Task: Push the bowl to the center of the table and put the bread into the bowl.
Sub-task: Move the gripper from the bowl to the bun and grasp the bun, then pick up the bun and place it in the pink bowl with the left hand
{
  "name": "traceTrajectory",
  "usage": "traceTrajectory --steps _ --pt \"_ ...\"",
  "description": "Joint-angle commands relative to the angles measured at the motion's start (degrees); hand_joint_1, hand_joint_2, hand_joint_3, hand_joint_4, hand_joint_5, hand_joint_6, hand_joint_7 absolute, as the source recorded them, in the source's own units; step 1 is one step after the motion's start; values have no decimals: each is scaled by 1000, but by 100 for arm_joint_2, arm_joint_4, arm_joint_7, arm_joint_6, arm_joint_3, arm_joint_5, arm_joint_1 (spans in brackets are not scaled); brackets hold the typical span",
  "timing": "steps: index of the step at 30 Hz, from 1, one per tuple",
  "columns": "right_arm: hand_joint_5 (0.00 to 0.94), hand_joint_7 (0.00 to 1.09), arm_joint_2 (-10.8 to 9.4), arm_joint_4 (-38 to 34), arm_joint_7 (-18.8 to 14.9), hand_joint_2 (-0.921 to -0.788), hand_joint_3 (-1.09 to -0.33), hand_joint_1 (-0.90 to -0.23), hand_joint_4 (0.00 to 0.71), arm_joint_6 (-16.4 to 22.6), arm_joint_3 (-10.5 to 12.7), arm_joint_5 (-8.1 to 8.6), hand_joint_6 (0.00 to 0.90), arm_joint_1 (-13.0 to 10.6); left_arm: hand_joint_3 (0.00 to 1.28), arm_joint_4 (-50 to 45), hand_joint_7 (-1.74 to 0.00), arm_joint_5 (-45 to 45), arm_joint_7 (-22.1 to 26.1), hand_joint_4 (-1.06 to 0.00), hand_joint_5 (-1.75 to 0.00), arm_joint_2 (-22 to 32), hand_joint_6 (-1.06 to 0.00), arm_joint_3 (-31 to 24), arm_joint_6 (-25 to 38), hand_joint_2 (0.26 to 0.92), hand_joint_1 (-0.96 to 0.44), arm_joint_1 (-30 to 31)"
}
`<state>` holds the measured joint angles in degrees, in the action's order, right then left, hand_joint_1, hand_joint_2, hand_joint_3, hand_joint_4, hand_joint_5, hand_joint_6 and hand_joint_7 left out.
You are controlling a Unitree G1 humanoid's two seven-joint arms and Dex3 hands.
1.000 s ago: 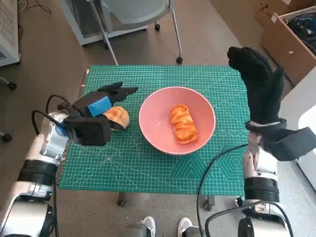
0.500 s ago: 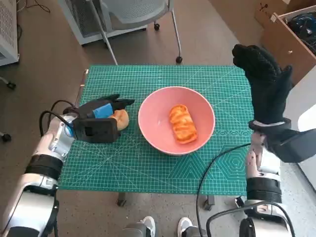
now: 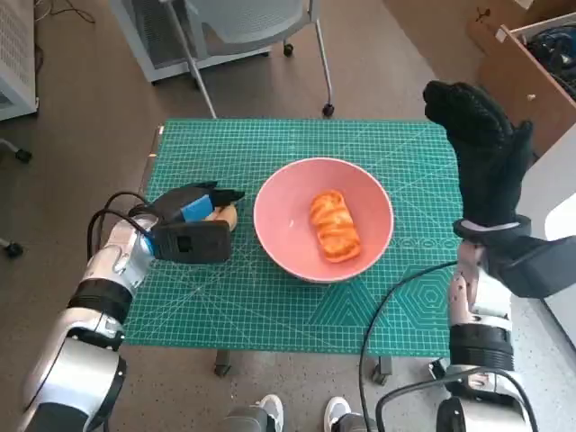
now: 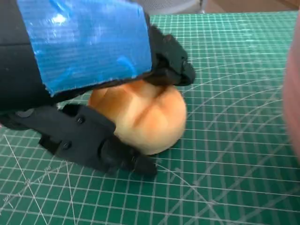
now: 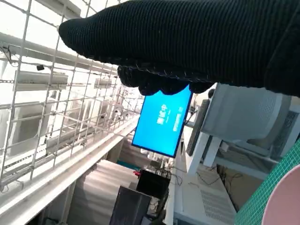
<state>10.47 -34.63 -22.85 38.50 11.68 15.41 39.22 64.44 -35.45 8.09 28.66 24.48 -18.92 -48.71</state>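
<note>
Two breads on show, one bowl. Pink bowl (image 3: 323, 219) sitting about mid-table on the green cutting mat (image 3: 270, 306), with a twisted glazed bread (image 3: 334, 225) already lying inside it. Second one, a round bun (image 4: 143, 115), still down on the mat just beside the bowl, on the robot's left. Left hand (image 3: 191, 227) wrapped round that bun, fingers (image 4: 171, 65) arched over the top and thumb low along its side, so holding it. Right hand (image 3: 481, 148) raised upright past the table's right edge, holding nothing, fingers straight and close together. One office chair (image 3: 247, 22) beyond the far edge.
</note>
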Motion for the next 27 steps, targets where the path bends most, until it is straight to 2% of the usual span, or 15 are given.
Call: traceTrajectory --steps 1,5,13,19,27 --pt "0 467 30 19 -17 -921 -765 -631 182 -84 -16 -27 11 -180 139 -105 -1120 6 2 -611 -1195 167 -545 1 -188 919 3 -24" --pt "0 468 44 9 -38 -921 -764 -631 181 -109 -12 -6 8 -179 132 -431 -1175 178 -127 -617 -1263 377 -560 -214 -491 920 3 -53" --pt "0 470 39 21 -45 -921 -763 -632 182 -116 -35 -13 6 -192 81 -1367 -1155 625 -76 -667 -1205 643 -620 -755 -819 920 3 -11" --pt "1 472 59 -13 -54 -921 -771 -630 183 -108 -61 -38 7 -185 61 -3302 -1138 1071 135 -689 -1174 741 -648 -1357 -418 919 3 219" --pt "1 473 74 2 -41 -921 -777 -627 183 -113 -76 -54 7 -206 34 -4964 -1049 1184 226 -694 -1198 448 -703 -1637 281 920 3 353"
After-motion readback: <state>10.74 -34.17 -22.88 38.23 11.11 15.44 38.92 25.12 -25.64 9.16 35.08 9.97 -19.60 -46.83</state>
